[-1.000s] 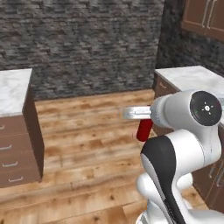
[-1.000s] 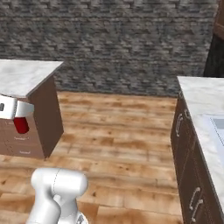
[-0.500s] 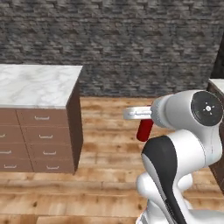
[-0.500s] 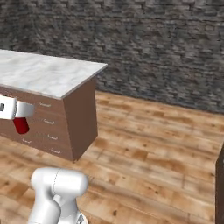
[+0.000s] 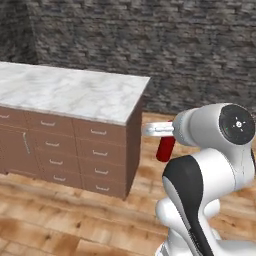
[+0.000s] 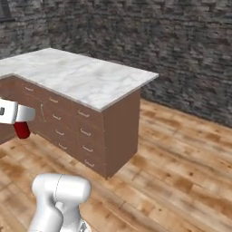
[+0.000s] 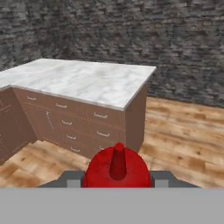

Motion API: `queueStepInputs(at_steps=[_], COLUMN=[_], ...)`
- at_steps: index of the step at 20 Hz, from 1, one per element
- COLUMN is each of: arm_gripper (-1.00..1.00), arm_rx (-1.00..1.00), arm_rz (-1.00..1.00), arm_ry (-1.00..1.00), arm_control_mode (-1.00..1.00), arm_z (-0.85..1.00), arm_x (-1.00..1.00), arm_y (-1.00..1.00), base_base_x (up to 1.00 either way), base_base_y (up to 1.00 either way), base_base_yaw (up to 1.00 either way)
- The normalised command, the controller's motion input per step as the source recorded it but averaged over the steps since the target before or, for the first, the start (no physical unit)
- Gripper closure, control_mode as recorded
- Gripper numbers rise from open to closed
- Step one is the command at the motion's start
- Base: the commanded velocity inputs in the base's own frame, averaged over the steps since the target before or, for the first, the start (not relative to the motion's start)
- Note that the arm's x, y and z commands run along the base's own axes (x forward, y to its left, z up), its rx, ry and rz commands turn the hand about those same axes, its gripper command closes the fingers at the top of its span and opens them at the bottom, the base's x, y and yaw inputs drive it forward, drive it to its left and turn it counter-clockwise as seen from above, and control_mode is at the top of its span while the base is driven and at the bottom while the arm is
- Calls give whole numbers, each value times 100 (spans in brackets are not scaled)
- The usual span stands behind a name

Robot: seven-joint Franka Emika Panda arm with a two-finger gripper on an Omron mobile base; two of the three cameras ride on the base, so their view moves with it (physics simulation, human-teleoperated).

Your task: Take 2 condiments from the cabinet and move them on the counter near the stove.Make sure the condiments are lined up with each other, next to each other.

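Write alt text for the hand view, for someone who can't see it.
A red squeeze bottle sits in the shut gripper at the bottom of the picture, seen cap-on. Beyond it stands a white marble counter over brown wooden drawers, on a wood plank floor with a dark stone wall behind.

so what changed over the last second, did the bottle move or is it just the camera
Mostly the camera: the base turned, so the marble counter swung into the middle of both base views, and the cabinets and counter seen a second ago on the right went out of frame. Nothing was taken or let go. The gripper stays shut on the red bottle, held at the same spot beside the arm.
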Motion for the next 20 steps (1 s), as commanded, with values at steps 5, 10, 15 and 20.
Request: queueStepInputs(at_steps=[5,10,15,20], arm_gripper=[100,100,100,100], arm_rx=[0,0,0,0], arm_rz=[0,0,0,0], arm_ry=[0,0,0,0], arm_control_mode=[100,100,100,100], arm_z=[0,0,0,0], arm_x=[0,0,0,0], arm_y=[0,0,0,0], base_base_x=[63,62,62,60], base_base_y=[35,35,35,37], base_base_yaw=[44,44,44,44])
